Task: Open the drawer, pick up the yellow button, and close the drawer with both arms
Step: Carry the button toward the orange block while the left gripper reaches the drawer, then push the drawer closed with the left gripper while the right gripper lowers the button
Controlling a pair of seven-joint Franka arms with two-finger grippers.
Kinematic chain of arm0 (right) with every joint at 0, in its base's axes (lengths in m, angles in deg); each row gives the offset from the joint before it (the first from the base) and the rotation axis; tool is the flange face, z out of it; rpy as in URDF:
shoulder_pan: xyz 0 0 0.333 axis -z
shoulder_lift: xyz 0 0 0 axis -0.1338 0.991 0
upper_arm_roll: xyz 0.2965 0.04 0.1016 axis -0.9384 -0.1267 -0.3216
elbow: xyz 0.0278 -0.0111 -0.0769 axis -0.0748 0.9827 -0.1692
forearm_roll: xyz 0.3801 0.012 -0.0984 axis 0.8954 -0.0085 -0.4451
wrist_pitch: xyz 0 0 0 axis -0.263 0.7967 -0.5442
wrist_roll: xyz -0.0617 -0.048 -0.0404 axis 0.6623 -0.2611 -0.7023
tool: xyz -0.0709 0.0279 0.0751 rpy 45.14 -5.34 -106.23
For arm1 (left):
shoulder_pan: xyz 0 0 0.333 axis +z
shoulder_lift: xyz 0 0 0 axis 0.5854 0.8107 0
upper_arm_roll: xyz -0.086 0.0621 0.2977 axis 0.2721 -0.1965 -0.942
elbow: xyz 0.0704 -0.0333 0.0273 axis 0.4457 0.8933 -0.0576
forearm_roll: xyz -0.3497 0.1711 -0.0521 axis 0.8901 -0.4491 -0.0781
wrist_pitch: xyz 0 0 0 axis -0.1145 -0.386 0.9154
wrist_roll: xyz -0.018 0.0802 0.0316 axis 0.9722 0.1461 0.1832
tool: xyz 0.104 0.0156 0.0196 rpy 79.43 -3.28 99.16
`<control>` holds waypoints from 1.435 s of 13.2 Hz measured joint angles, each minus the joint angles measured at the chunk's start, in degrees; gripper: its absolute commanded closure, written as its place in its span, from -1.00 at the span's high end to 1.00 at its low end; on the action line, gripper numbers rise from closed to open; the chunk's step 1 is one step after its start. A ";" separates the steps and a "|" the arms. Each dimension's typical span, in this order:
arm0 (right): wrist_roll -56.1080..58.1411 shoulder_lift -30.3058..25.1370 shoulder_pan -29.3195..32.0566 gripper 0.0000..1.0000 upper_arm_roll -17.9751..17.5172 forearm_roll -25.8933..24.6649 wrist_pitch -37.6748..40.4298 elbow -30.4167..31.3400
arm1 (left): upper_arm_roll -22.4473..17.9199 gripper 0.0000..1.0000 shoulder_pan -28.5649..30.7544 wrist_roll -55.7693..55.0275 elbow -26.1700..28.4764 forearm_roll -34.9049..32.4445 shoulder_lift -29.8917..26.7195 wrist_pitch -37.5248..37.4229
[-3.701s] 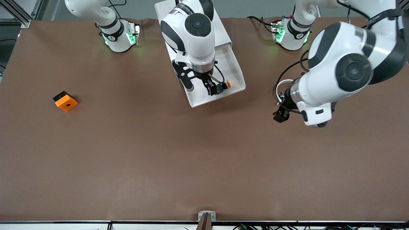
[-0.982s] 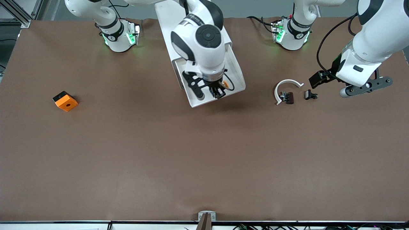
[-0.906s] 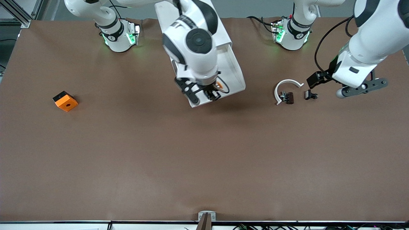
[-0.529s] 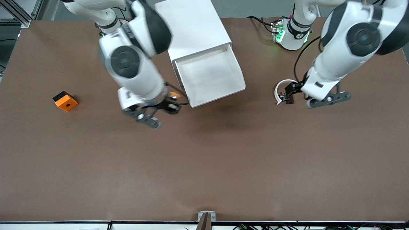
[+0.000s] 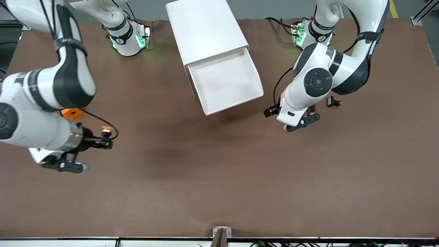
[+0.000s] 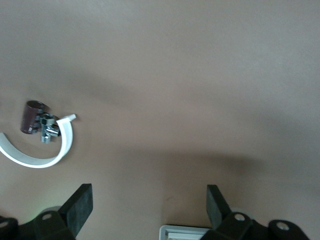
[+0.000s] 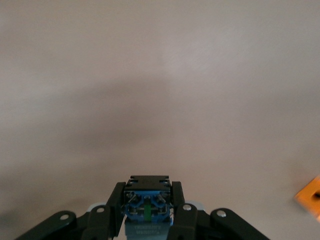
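The drawer (image 5: 226, 82) stands pulled out of the white cabinet (image 5: 205, 31), its tray bare. My right gripper (image 5: 104, 139) is shut on the button (image 5: 107, 129), orange cap showing, over the table at the right arm's end. In the right wrist view the button's blue base (image 7: 148, 200) sits between the fingers of that gripper (image 7: 148, 206). My left gripper (image 5: 271, 111) is open and empty, over the table beside the drawer's front corner toward the left arm's end. The left wrist view shows this gripper (image 6: 147, 207) wide open above a corner of the drawer (image 6: 187, 232).
The orange cube (image 5: 72, 112) lies by the right arm, partly hidden; its corner shows in the right wrist view (image 7: 310, 197). A black clip piece (image 5: 333, 102) lies by the left arm. The white arc (image 6: 64, 145) and a dark piece (image 6: 32, 117) show in the left wrist view.
My right gripper has lifted the button out of the drawer and carried it toward the right arm's end, near the orange cube. My left arm has swung over the clip pieces toward the drawer's front.
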 measured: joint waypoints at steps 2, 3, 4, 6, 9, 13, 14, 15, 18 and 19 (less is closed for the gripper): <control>4.89 0.24 4.86 -1.00 0.04 -0.36 -5.53 4.88 | 0.05 1.00 -1.64 -0.18 -0.88 0.35 1.22 0.00; 6.44 0.34 7.22 -1.00 0.00 -0.42 -9.09 7.93 | 0.08 1.00 -2.74 -0.40 -1.12 0.35 1.76 0.00; 7.90 0.42 9.21 -1.00 0.00 -0.44 -12.44 10.97 | 0.11 1.00 -3.74 -0.52 -1.29 0.35 2.28 0.00; 9.43 0.46 12.25 -1.00 -0.04 -0.45 -18.40 16.88 | 0.14 1.00 -5.49 -0.98 -1.76 0.67 3.24 0.00; 11.93 0.31 14.24 -1.00 -0.08 -0.47 -27.07 24.70 | 0.21 1.00 -6.83 -2.81 -2.21 4.69 3.85 -0.14; 19.70 0.04 16.72 -1.00 -0.08 -0.48 -40.56 34.04 | 0.21 1.00 -10.82 -5.52 -2.15 8.50 4.42 -1.16; 20.99 0.03 17.25 -1.00 -0.08 -0.48 -43.53 36.17 | 0.16 1.00 -11.63 -6.06 -2.11 9.43 4.41 -1.94; 22.14 0.03 17.76 -1.00 -0.09 -0.48 -46.82 38.43 | 0.10 1.00 -12.35 -6.39 -2.10 10.22 4.41 -2.62; 23.14 0.04 18.92 -1.00 -0.12 -0.48 -53.18 42.70 | -0.16 1.00 -14.99 -7.91 -1.73 12.52 4.38 -4.29; 23.20 0.05 19.32 -1.00 -0.14 -0.48 -53.54 43.26 | -0.24 1.00 -15.82 -8.38 -1.47 12.75 4.38 -4.67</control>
